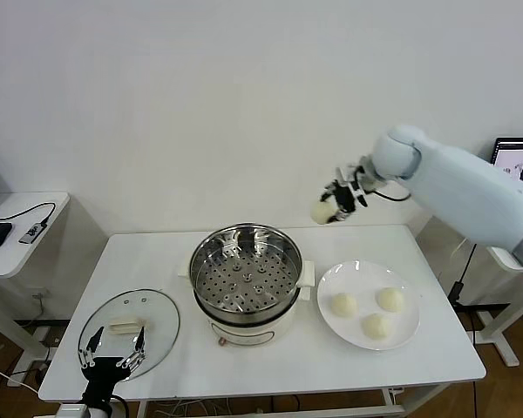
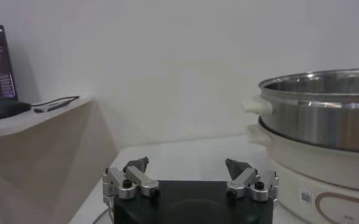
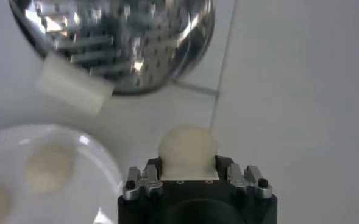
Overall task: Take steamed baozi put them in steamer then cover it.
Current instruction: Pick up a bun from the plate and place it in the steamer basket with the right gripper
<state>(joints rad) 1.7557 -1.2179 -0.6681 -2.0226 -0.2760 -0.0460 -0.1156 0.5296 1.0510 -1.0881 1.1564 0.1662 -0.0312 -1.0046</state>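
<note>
Left pincer (image 1: 113, 357) parked low at the near-left desk (image 1: 157, 252) edge, jaws spread wide and empty, just over the near rim of the cover (image 1: 129, 329), which lies flat on the desk beside the steamer (image 1: 246, 280). Steamer at desk centre, open, perforated tray bare: no bun inside yet. Plate (image 1: 369, 304) to the right, carrying three steamed baozi (image 1: 376, 311). Right pincer (image 1: 336, 204) raised behind and to the right of the steamer, clamped on a fourth baozi (image 3: 187, 148), held clear of the desk. Step in hand, by judgement: carrying the first bun from plate to pot. Next move likely to call for travel leftward and forward until above the tray, a lowering inside the rim, then release; three further buns and the cover remaining.
</note>
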